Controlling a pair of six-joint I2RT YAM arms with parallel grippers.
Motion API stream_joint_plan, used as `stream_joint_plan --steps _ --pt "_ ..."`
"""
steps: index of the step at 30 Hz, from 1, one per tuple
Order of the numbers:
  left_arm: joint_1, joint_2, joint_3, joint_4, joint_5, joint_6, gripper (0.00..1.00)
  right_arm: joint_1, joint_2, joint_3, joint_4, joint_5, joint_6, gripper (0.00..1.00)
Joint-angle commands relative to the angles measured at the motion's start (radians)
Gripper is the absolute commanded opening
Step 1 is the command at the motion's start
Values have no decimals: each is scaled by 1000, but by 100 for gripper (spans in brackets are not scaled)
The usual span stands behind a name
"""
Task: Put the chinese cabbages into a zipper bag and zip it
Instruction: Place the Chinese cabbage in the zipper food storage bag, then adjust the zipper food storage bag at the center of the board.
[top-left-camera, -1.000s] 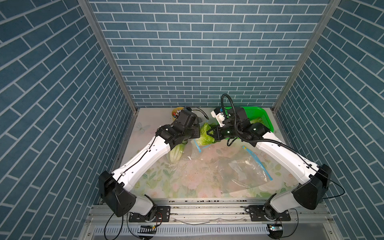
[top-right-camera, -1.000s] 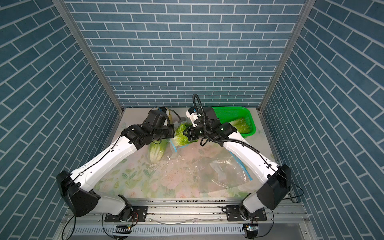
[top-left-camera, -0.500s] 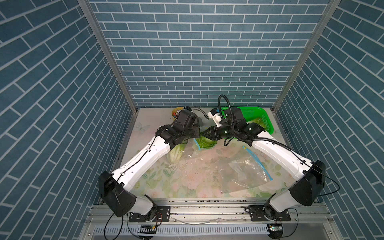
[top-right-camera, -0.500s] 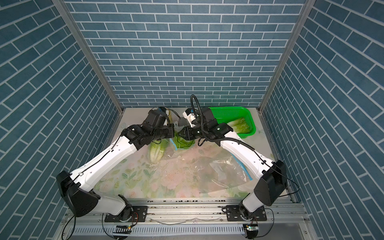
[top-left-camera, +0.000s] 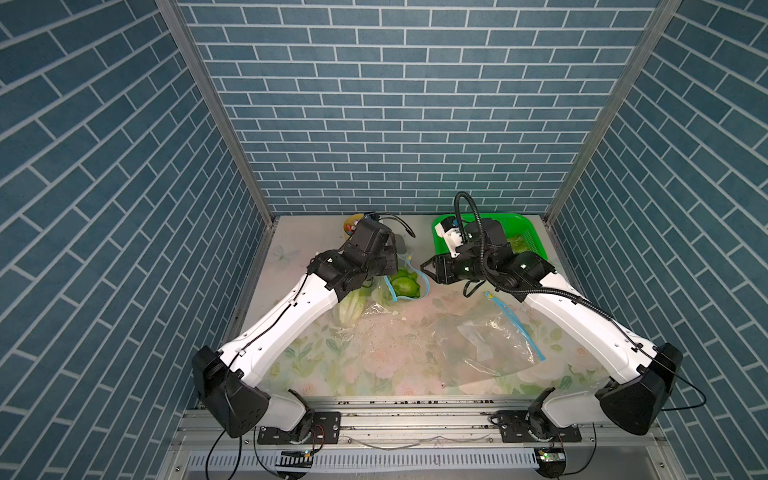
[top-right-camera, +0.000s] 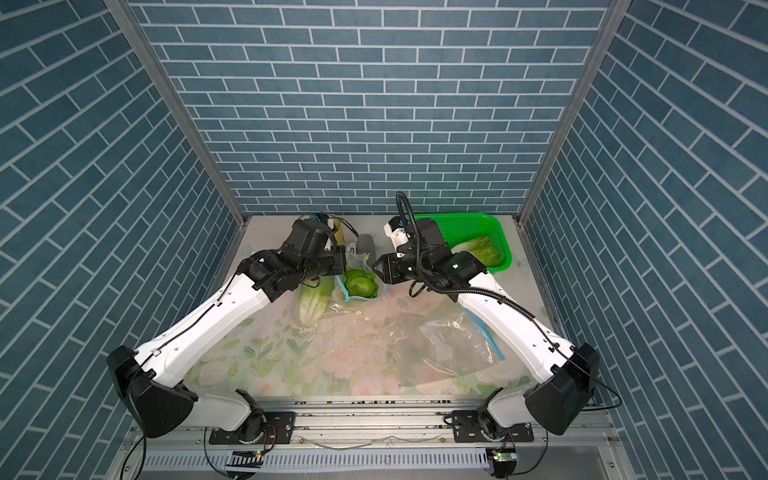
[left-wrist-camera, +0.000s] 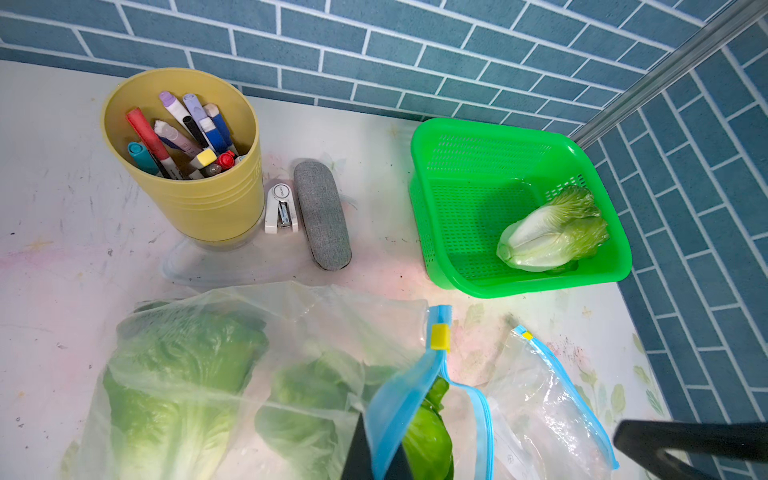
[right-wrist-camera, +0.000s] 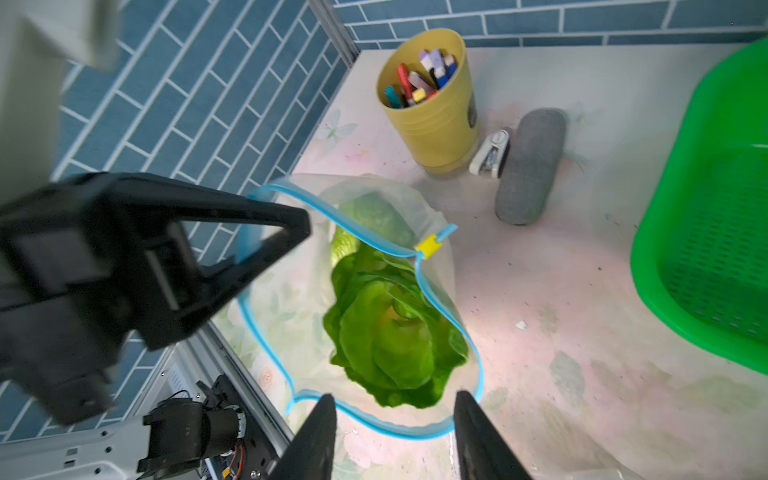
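Toward the back of the surface (top-left-camera: 374, 357), the zipper bag (right-wrist-camera: 432, 291) is held up by its blue rim, which is pinched in the fully closed left hand (right-wrist-camera: 297, 226). The right hand (top-left-camera: 428, 273) is seen just beside the mouth, with its jaws partly apart and nothing between them. Two of the chinese cabbages (left-wrist-camera: 174, 395) are already inside: one lies on its side behind the plastic, and another head (right-wrist-camera: 386, 332) stands leaves-up right at the opening. The third head (left-wrist-camera: 552, 232) is left in the green basket (left-wrist-camera: 490, 153), well apart from the bag.

Several failures can be expected. The thin rim could be pulled out of the single pinch if the right hand's fingers, so near it, are dragged across the plastic; the mouth would then collapse. Little room seems to be left, so the last head may be jammed against the upright one, or the bag may be tipped over. If leaves are left above the track, the yellow slider (right-wrist-camera: 428, 246) is likely to be blocked and the seal left incomplete.
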Motion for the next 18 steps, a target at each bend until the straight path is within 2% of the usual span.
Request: stream_joint_plan --steps 1,6,13,18 --pt "-4 -25 -5 15 -22 -4 0 -18 10 -59 -50 28 70 46" --pt "-5 -25 -6 12 -24 -4 0 -23 34 -127 40 -70 132 46" --pt "-6 -26 -15 16 -24 -6 0 -25 101 -155 122 -129 184 43" --pt "-5 -25 -14 18 -17 -7 0 -25 138 -153 143 -138 190 30"
